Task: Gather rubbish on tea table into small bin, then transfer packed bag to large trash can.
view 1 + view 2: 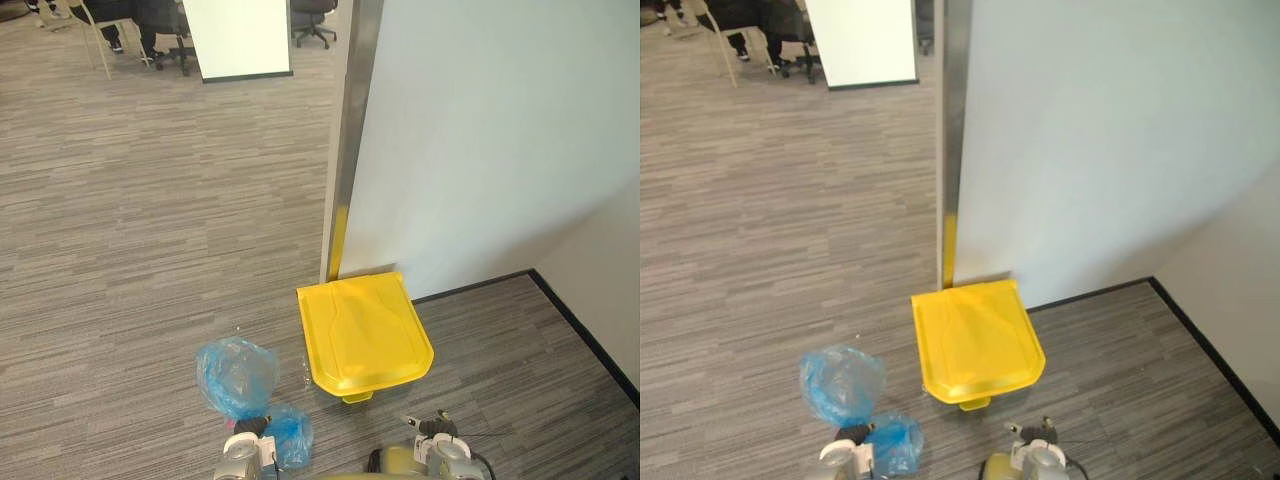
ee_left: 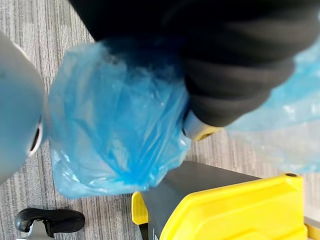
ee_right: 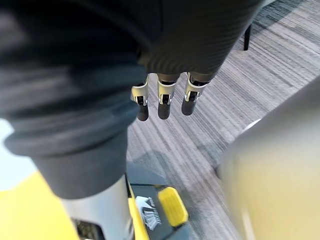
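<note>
The bag (image 1: 238, 375) is crinkled translucent plastic, the bin lid (image 1: 365, 335) smooth plastic.

Both arms are held low in front of the robot, well apart, over the floor. The left arm (image 1: 240, 462) comes in at the lower left with its silver-grey wrist end pointing down. The right arm (image 1: 443, 452) comes in at the lower right at much the same height. Seen from its own wrist, the left hand (image 2: 235, 75) shows its dark ribbed cover bulging in rolls, with the blue bag (image 2: 115, 125) pressed right against it. The right hand (image 3: 163, 97) points down toward the floor. Its silver fingers (image 3: 142, 102) with dark tips are straight, side by side in a row below the dark ribbed cover, and hold nothing.
</note>
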Robot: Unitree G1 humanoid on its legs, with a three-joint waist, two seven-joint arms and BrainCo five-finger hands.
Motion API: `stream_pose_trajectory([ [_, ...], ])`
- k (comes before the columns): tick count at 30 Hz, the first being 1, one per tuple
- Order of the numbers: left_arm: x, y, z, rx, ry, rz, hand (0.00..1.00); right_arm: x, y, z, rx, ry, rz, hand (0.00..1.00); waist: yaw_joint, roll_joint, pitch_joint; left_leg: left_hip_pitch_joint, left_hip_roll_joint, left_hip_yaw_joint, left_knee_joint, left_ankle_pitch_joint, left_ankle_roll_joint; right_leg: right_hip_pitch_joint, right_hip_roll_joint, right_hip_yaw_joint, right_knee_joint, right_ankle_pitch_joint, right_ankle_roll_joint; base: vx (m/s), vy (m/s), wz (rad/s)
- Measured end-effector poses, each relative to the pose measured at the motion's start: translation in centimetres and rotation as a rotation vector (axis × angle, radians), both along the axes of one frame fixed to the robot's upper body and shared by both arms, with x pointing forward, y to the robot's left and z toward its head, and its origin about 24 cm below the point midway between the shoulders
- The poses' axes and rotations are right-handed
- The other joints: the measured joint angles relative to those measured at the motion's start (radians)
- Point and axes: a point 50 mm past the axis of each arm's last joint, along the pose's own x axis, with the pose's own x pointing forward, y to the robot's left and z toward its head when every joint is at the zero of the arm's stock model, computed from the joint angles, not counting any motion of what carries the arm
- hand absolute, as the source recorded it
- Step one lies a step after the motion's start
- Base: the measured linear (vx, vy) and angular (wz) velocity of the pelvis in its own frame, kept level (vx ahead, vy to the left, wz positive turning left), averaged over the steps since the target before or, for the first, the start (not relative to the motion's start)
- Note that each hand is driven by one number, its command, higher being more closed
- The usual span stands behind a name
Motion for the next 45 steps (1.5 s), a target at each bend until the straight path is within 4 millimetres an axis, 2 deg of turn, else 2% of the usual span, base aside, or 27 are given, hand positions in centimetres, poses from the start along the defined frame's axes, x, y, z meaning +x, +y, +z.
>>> stream_pose_trajectory([
  [1, 0.0, 0.3, 0.0, 0.014, 0.003, 0.003, 1.00, 0.0, 0.0, 0.0, -0.001, 0.000, 0.000, 0.00, 0.001, -0.005, 0.003, 0.003, 0.003, -0.002, 0.020, -0.015, 0.000, -0.025, 0.008, -0.003, -0.009, -0.024, 0.002, 0.01, -0.035, 0.06],
  [3, 0.1, 0.8, 0.0, 0.031, 0.008, 0.002, 1.00, 0.1, -0.2, 0.1, -0.004, -0.003, -0.010, 0.00, 0.001, -0.014, 0.015, -0.002, 0.003, -0.017, 0.060, -0.047, -0.006, -0.078, 0.021, -0.026, -0.138, -0.006, 0.011, 0.08, -0.072, 0.19],
  [4, 0.1, 0.9, 0.0, 0.034, 0.009, 0.006, 1.00, -0.1, -0.4, 0.0, -0.002, 0.002, -0.024, 0.00, 0.001, -0.016, 0.016, -0.002, 0.004, -0.028, 0.066, -0.055, -0.009, -0.071, 0.023, -0.039, -0.205, 0.022, 0.001, 0.22, -0.132, 0.48],
  [5, 0.1, 0.9, 0.0, 0.035, 0.009, 0.002, 1.00, -0.5, -0.2, -0.2, 0.000, 0.024, -0.026, 0.00, 0.001, -0.020, 0.013, 0.000, -0.002, -0.053, 0.072, -0.069, -0.021, 0.016, 0.020, -0.034, -0.309, 0.033, 0.024, 0.26, -0.149, 0.48],
  [6, 0.4, 0.9, 0.1, 0.039, 0.001, -0.002, 1.00, -0.5, -0.1, -0.2, 0.003, 0.027, -0.026, 0.00, 0.005, -0.035, 0.014, 0.003, -0.004, -0.057, 0.082, -0.076, -0.032, 0.041, 0.018, -0.024, -0.349, 0.047, -0.008, 0.29, -0.143, 0.40],
  [7, 0.9, 0.6, 0.3, 0.032, -0.007, -0.003, 1.00, 0.1, -0.4, 0.0, -0.007, 0.014, -0.025, 0.00, 0.014, -0.003, 0.042, 0.002, 0.010, -0.074, 0.107, -0.072, -0.050, 0.048, 0.022, -0.039, -0.309, 0.017, -0.013, 0.29, -0.151, 0.37],
  [8, 1.1, 0.2, 0.3, 0.020, -0.013, -0.002, 1.00, 0.2, -0.8, 0.1, -0.014, 0.007, -0.047, 0.00, 0.010, 0.008, 0.054, 0.003, 0.011, -0.098, 0.127, -0.068, -0.056, 0.041, 0.011, -0.054, -0.245, -0.015, -0.044, 0.23, -0.115, 0.34],
  [11, 1.3, -0.6, 0.3, 0.019, -0.016, -0.035, 1.00, 0.1, -0.9, 0.1, -0.018, 0.010, -0.059, 0.00, 0.015, 0.018, 0.049, 0.006, 0.030, -0.127, 0.135, -0.062, -0.064, 0.045, 0.007, -0.061, -0.193, -0.043, -0.057, 0.22, -0.089, 0.41],
  [16, 1.7, -1.1, 0.5, 0.024, -0.023, -0.080, 1.00, 0.0, -0.6, 0.0, -0.013, 0.014, -0.046, 0.00, 0.022, 0.008, 0.050, -0.006, 0.036, -0.141, 0.136, -0.062, -0.064, 0.055, -0.001, -0.074, -0.214, -0.043, -0.054, 0.04, -0.007, 0.17],
  [20, 1.7, -1.1, 0.4, 0.025, -0.022, -0.077, 1.00, -0.2, -0.4, -0.1, -0.009, 0.020, -0.049, 0.00, 0.018, -0.009, 0.040, -0.074, 0.028, -0.168, 0.179, -0.062, -0.064, 0.052, -0.006, -0.072, -0.272, -0.040, -0.019, -0.07, 0.005, 0.24],
  [31, 1.5, -1.2, 0.4, 0.022, -0.016, -0.078, 1.00, -0.3, 0.0, -0.1, 0.000, 0.019, -0.048, 0.00, 0.013, -0.020, 0.028, -0.080, 0.028, -0.159, 0.184, -0.063, -0.065, 0.026, 0.000, -0.055, -0.246, -0.035, -0.017, -0.07, -0.030, -0.04],
  [32, 1.4, -1.1, 0.3, 0.022, -0.012, -0.076, 1.00, -0.6, 0.0, -0.2, -0.001, 0.024, -0.047, 0.00, 0.008, -0.018, 0.020, -0.081, 0.025, -0.159, 0.187, -0.063, -0.066, 0.025, -0.001, -0.049, -0.253, -0.008, -0.004, -0.12, 0.008, -0.10],
  [34, 0.7, -1.3, 0.0, 0.013, 0.006, -0.067, 1.00, -0.5, -0.4, 0.0, -0.015, 0.010, -0.049, 0.00, 0.007, 0.015, -0.002, -0.083, 0.065, -0.143, 0.157, -0.052, -0.065, 0.030, 0.041, -0.025, -0.309, 0.058, 0.026, -0.13, 0.025, -0.22],
  [35, 0.1, -0.7, -0.1, 0.026, 0.020, -0.056, 1.00, -0.3, -0.3, 0.1, -0.016, 0.000, -0.045, 0.00, -0.001, 0.009, -0.017, -0.079, 0.059, -0.121, 0.122, -0.045, -0.075, -0.012, 0.028, -0.001, -0.105, -0.019, 0.000, -0.08, 0.015, -0.12],
  [37, 0.0, -0.2, -0.1, 0.039, 0.024, -0.046, 1.00, -1.3, 0.1, -0.3, -0.007, 0.028, -0.041, 0.00, -0.003, -0.023, -0.037, -0.082, 0.045, -0.120, 0.133, -0.043, -0.076, 0.000, 0.000, 0.023, 0.026, -0.084, 0.000, -0.07, -0.035, -0.02],
  [38, -0.1, 0.0, -0.1, 0.046, 0.027, -0.040, 1.00, -2.0, 0.2, -0.5, -0.003, 0.047, -0.045, 0.00, -0.002, -0.040, -0.050, -0.081, 0.036, -0.107, 0.139, -0.041, -0.078, 0.006, 0.010, 0.014, -0.012, -0.086, 0.007, -0.13, -0.086, -0.47],
  [39, -0.6, -0.5, -0.4, 0.028, 0.043, -0.020, 1.00, -1.8, 0.2, -0.5, -0.002, 0.044, -0.037, 0.00, 0.024, 0.011, -0.089, -0.098, 0.074, -0.070, 0.095, -0.011, -0.063, 0.046, 0.066, 0.028, -0.159, -0.078, 0.011, -0.10, -0.077, -0.81],
  [40, -1.0, -0.7, -0.5, 0.017, 0.047, -0.001, 1.00, -1.5, -0.1, -0.3, -0.010, 0.035, -0.045, 0.00, 0.033, 0.040, -0.113, -0.102, 0.102, -0.017, 0.038, 0.011, -0.093, 0.053, 0.089, 0.035, -0.224, -0.090, -0.016, -0.06, -0.049, -0.77],
  [41, -0.6, -0.6, -0.3, 0.016, 0.032, 0.006, 1.00, -1.1, 0.2, -0.3, -0.001, 0.027, -0.044, 0.00, 0.023, 0.016, -0.105, -0.098, 0.083, -0.011, 0.025, 0.036, -0.093, 0.051, 0.058, 0.022, -0.141, -0.125, -0.036, 0.01, -0.111, -0.60],
  [42, -0.2, -0.4, -0.1, 0.029, 0.018, -0.016, 1.00, -1.5, 1.0, -0.6, 0.021, 0.052, -0.032, 0.00, 0.018, -0.023, -0.110, -0.106, 0.046, 0.007, 0.012, 0.073, -0.091, 0.094, 0.033, 0.027, -0.233, -0.169, 0.008, -0.01, -0.121, -0.48],
  [43, -0.3, -0.3, -0.1, 0.031, 0.022, -0.015, 1.00, -1.8, 1.1, -0.8, 0.021, 0.065, -0.023, 0.00, 0.027, -0.014, -0.112, -0.116, 0.047, 0.017, 0.012, 0.074, -0.091, 0.099, 0.046, 0.032, -0.279, -0.168, 0.004, -0.06, -0.135, -0.79],
  [44, -0.8, -0.7, -0.4, 0.018, 0.041, -0.018, 1.00, -0.9, 0.9, -0.5, 0.012, 0.054, -0.004, 0.00, 0.027, 0.032, -0.111, -0.144, 0.075, 0.031, 0.009, 0.089, -0.085, 0.128, 0.082, 0.038, -0.390, -0.116, -0.013, -0.09, -0.061, -0.54],
  [45, -1.1, -0.8, -0.5, 0.018, 0.051, -0.030, 1.00, -0.8, 0.8, -0.5, 0.009, 0.056, 0.000, 0.00, 0.014, 0.032, -0.105, -0.156, 0.073, 0.022, 0.006, 0.114, -0.067, 0.140, 0.088, 0.040, -0.437, -0.088, -0.016, -0.11, -0.095, -0.38],
])
